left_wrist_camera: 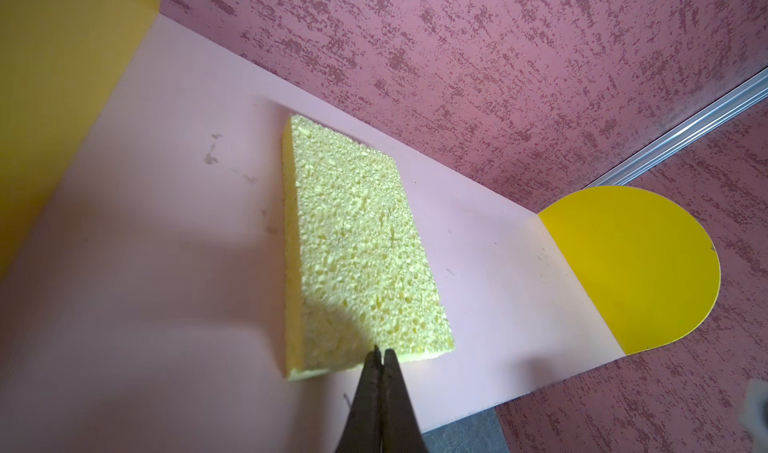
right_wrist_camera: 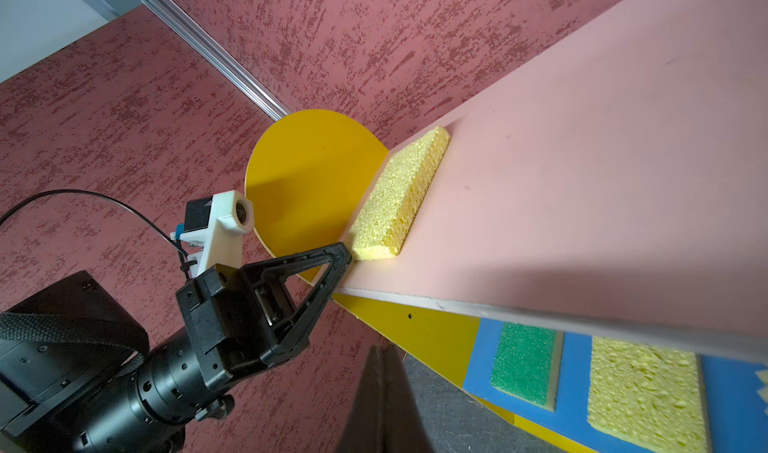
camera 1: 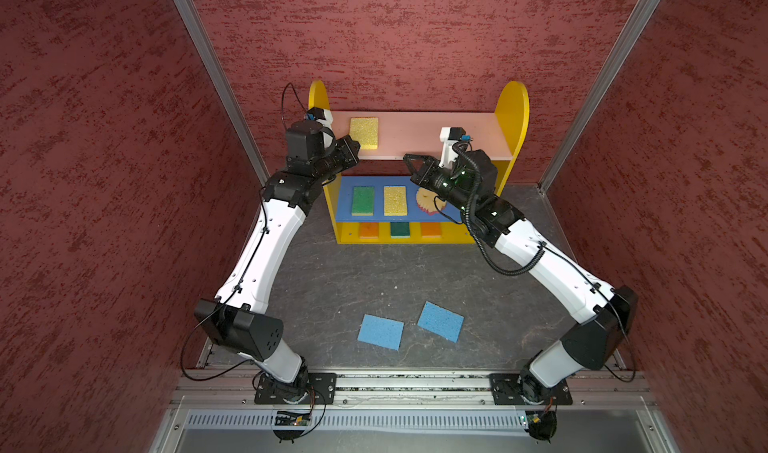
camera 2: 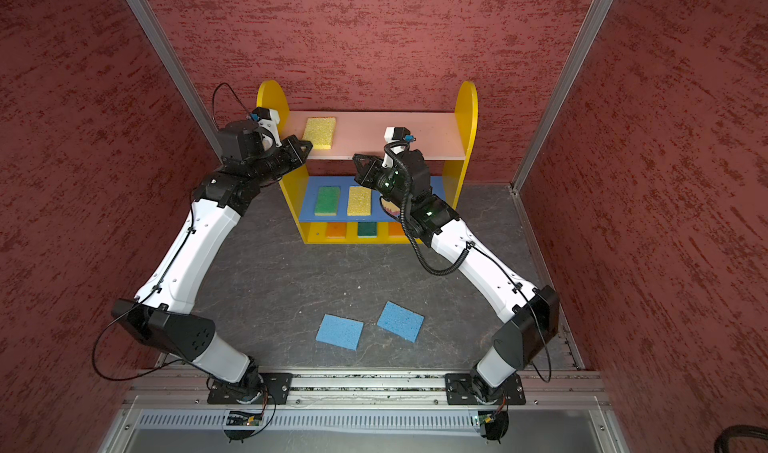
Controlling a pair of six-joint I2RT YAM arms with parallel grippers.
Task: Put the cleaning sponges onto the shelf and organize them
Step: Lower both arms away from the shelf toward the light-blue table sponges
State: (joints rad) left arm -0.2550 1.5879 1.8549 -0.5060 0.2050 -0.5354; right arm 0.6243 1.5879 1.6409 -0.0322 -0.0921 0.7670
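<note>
The shelf [camera 1: 513, 110] [camera 2: 466, 110] stands at the back. A yellow sponge [camera 1: 364, 132] [camera 2: 319, 132] [left_wrist_camera: 357, 243] [right_wrist_camera: 399, 193] lies flat at the left end of its pink top board. My left gripper [camera 1: 356, 147] [camera 2: 309, 144] [left_wrist_camera: 382, 352] [right_wrist_camera: 345, 250] is shut and empty, its tips against that sponge's near edge. My right gripper [camera 1: 406, 157] [camera 2: 355, 156] [right_wrist_camera: 382, 352] is shut and empty, hanging in front of the top board's middle. The blue board holds a green sponge [camera 1: 363, 200], a yellow sponge [camera 1: 394, 200] and a round yellow one [camera 1: 424, 201], half hidden by the right arm. Two blue sponges [camera 1: 380, 331] [camera 1: 441, 321] lie on the table.
On the bottom board sit an orange sponge [camera 1: 369, 230], a dark green sponge [camera 1: 400, 229] and another orange sponge [camera 1: 430, 229]. Red textured walls [camera 1: 104, 181] close in on three sides. A metal rail [camera 1: 415, 384] carrying both arm bases runs along the front of the dark grey table [camera 1: 353, 280].
</note>
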